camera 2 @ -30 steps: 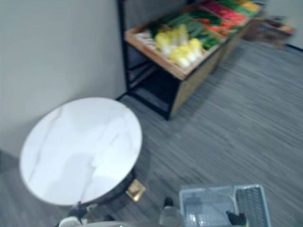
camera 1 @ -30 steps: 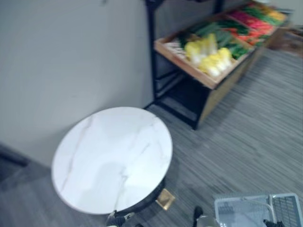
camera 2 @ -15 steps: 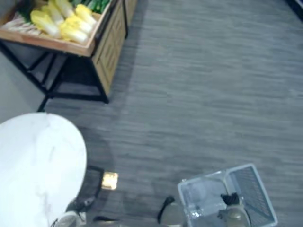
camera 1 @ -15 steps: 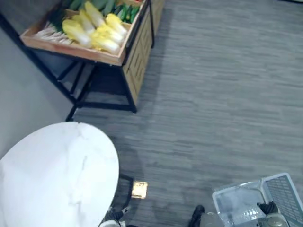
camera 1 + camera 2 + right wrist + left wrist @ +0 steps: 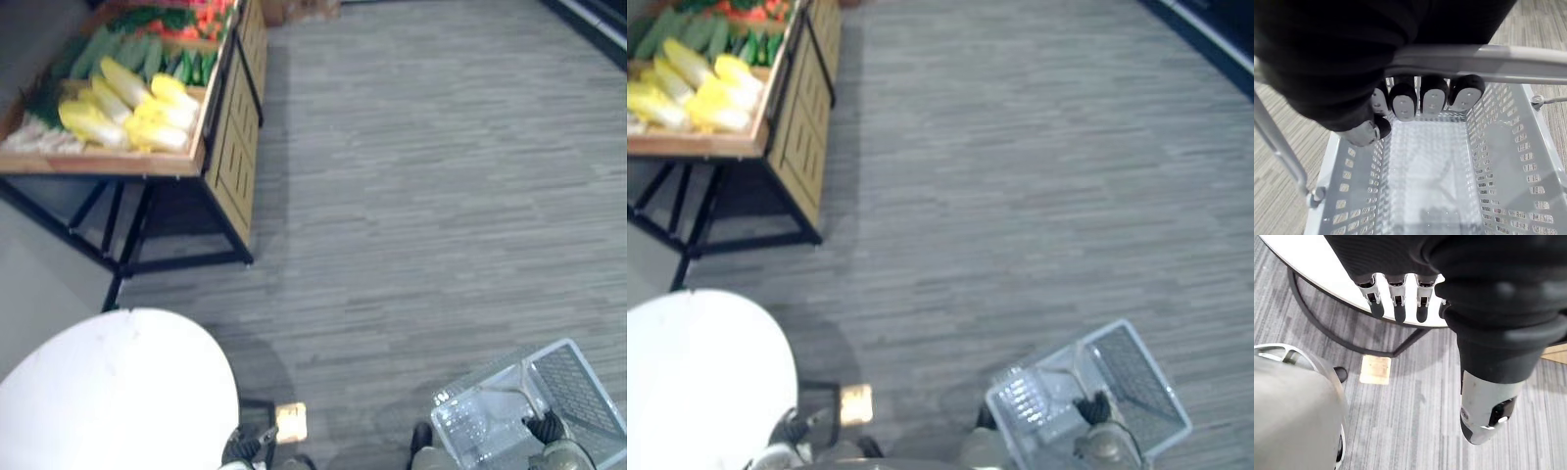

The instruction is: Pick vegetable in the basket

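Note:
A grey plastic basket point(image 5: 578, 392) hangs low at my right side, and in the right wrist view its inside point(image 5: 1498, 161) holds nothing. My right hand point(image 5: 1420, 98) is shut on the basket's handle point(image 5: 1508, 61), fingers curled round the bar. Far off at the upper left, a wooden stand point(image 5: 220, 147) holds yellow cabbages point(image 5: 137, 113), green cucumbers point(image 5: 186, 67) and red vegetables point(image 5: 196, 15). My left hand point(image 5: 1396, 298) hangs open with relaxed fingers beside the white round table point(image 5: 1312, 264), holding nothing.
The white round table point(image 5: 108, 392) fills the lower left, on a dark metal ring frame point(image 5: 1327, 333). A small brass plate point(image 5: 291, 421) lies on the floor by it. Grey striped carpet point(image 5: 421, 196) stretches between me and the stand.
The camera has swung, so the stand and table now sit further left and more open carpet shows. The basket stays in my right hand and now hangs tilted.

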